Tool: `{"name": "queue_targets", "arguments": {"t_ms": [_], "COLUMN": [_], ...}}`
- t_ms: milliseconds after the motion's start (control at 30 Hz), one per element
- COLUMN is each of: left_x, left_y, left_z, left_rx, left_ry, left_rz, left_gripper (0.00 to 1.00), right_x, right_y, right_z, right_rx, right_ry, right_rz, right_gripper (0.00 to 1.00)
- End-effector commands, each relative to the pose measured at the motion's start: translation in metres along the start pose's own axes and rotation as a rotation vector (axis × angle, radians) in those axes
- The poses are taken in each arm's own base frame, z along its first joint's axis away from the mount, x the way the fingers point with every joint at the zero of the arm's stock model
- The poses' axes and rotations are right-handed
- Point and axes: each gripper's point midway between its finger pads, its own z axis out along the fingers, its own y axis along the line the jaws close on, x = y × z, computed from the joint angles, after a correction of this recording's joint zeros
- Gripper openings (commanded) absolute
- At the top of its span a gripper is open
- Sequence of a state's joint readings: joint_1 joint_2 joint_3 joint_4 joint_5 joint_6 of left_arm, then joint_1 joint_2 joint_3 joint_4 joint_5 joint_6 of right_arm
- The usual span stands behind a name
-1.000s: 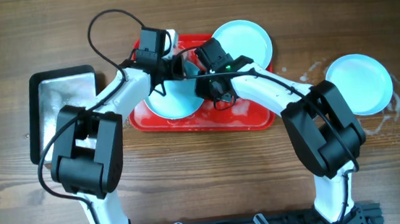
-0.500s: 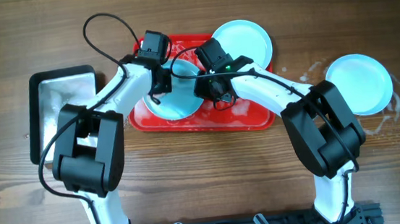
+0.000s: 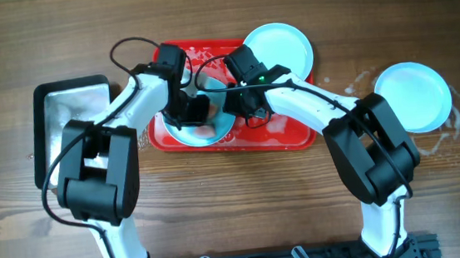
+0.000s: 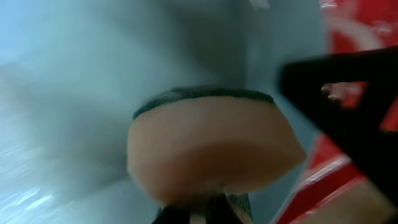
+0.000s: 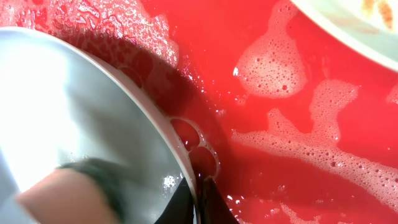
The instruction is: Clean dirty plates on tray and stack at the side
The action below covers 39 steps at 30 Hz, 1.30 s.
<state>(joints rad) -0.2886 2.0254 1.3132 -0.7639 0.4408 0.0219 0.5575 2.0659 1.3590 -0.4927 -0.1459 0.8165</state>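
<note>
A pale blue plate [image 3: 223, 123] lies on the left half of the red tray [image 3: 272, 134], which is wet with suds. My left gripper [image 3: 195, 111] is shut on a peach sponge with a dark scouring side [image 4: 211, 149] and presses it on that plate [image 4: 74, 93]. My right gripper [image 5: 198, 193] is shut on the plate's rim [image 5: 62, 106] at its right side. A second plate [image 3: 277, 50] sits at the tray's back right. A third plate [image 3: 413, 96] lies on the table to the right.
A silver metal pan [image 3: 70, 118] stands left of the tray. Suds and wet streaks lie on the wood around the right-hand plate. Foam patches cover the tray floor [image 5: 311, 106].
My left gripper has swept the sponge from the plate's back edge towards its front and middle. The right gripper has kept its hold on the rim.
</note>
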Motion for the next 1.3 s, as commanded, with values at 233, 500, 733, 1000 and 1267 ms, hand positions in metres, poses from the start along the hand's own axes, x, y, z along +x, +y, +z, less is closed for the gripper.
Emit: {"name": "queue_targets", "arguments": {"t_ms": [233,500,733,1000,1267], "left_x": [-0.053,-0.064,-0.018,0.053,0.048], "left_y": [0.026,0.11,0.126,0.113,0.014], "left_z": [0.02,-0.021,-0.024,-0.017,0.023], "left_rx": [-0.142,-0.652,-0.767,-0.72,-0.062], "left_ry": [-0.218,-0.379,-0.223,0.104,0.187], "left_rz": [0.021,-0.219,-0.304,-0.313,-0.091], "left_gripper": [0.04,0.04,0.04,0.04,0.04], "right_x": [0.0,0.0,0.0,0.0,0.0], "right_y": [-0.007,-0.007,-0.007,-0.007,-0.007], "right_z": [0.005,0.005,0.005,0.005,0.005], "right_rx": [0.017,0.017,0.017,0.016,0.016], "right_ry": [0.0,0.0,0.0,-0.001,-0.001], "right_rz": [0.028,0.027,0.028,0.028,0.027], "right_gripper": [0.04,0.04,0.04,0.04,0.04]}}
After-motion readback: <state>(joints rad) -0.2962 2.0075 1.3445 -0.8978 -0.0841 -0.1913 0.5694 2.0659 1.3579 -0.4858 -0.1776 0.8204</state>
